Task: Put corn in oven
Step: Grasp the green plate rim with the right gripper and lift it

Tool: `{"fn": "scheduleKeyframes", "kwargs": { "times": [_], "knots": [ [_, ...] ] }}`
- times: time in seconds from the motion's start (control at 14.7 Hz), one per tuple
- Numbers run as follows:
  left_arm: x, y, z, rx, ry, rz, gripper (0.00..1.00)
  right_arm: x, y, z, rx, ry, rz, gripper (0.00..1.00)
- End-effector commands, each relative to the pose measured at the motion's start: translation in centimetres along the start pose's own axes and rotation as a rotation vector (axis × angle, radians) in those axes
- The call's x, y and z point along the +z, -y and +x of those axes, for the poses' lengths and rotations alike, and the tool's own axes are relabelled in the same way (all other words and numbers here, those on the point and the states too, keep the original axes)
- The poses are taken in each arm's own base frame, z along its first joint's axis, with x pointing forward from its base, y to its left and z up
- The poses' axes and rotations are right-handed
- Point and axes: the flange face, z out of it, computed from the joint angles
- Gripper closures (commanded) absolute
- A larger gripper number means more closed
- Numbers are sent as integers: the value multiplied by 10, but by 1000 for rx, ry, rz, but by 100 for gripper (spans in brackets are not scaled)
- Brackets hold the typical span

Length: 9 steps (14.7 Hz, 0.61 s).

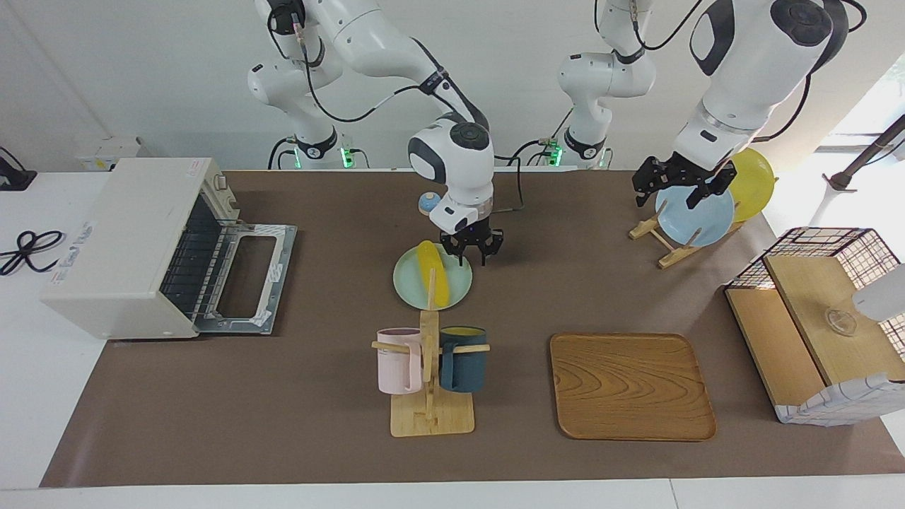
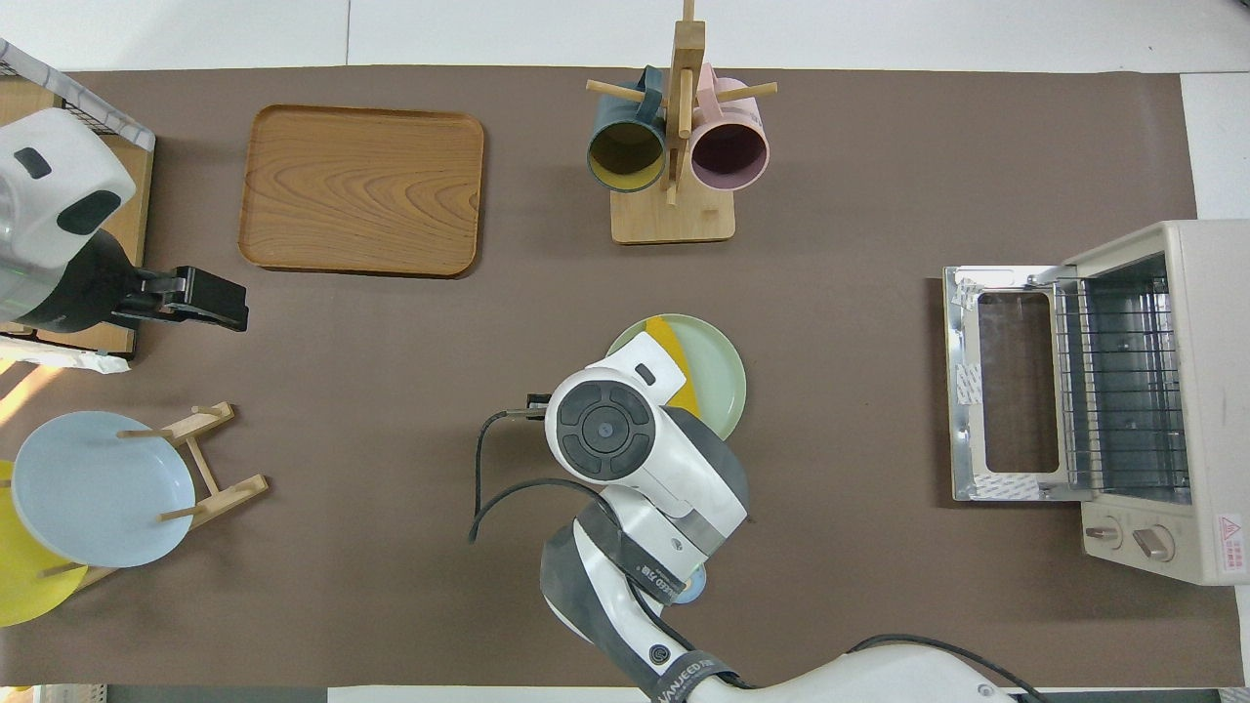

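The corn [image 1: 432, 274] is lying on a pale green plate [image 1: 458, 284] in the middle of the tabletop [image 1: 297, 396], nearer to the robots than the wooden mug rack [image 1: 430, 382] with its pink mug [image 1: 398, 360] and dark blue mug [image 1: 464, 358]. Nothing is holding the corn.

The right gripper [image 1: 472, 250] is hanging low over the plate's edge on the side toward the left arm's end, just beside the corn and not touching it. Its fingers are pointing down; they are about half open, and whether they are moving cannot be told.

The oven [image 1: 145, 244] is sitting at the right arm's end of the tabletop with its door [image 1: 247, 278] dropped flat and the wire rack showing inside.

The left gripper [image 1: 679, 189] is waiting in the air near the blue plate [image 1: 696, 219] on the plate stand, with its fingers spread and grasping nothing. A wooden tray [image 1: 631, 385] is lying near the mug rack, toward the left arm's end.
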Motion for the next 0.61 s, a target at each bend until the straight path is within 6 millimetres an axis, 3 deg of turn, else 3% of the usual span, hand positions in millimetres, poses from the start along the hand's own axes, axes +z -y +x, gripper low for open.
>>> {"fn": "scheduleKeyframes", "kwargs": {
  "times": [0.0, 0.2, 0.41, 0.48, 0.54],
  "knots": [
    [-4, 4, 5, 17, -12, 13, 0, 7, -2, -3, -10, -15, -9, 49],
    [-3, 7, 4, 13, -5, 14, 0, 23, -6, -11, -19, -29, 14, 50],
    [-2, 9, 4, 8, -8, 12, 0, 27, -8, -14, -28, -27, 5, 65],
    [-3, 8, 4, 10, -9, 13, 0, 28, -10, -14, -27, -26, 4, 72],
    [-3, 8, 3, 10, -9, 13, 0, 28, -10, -14, -32, -27, 1, 94]
  ]
}}
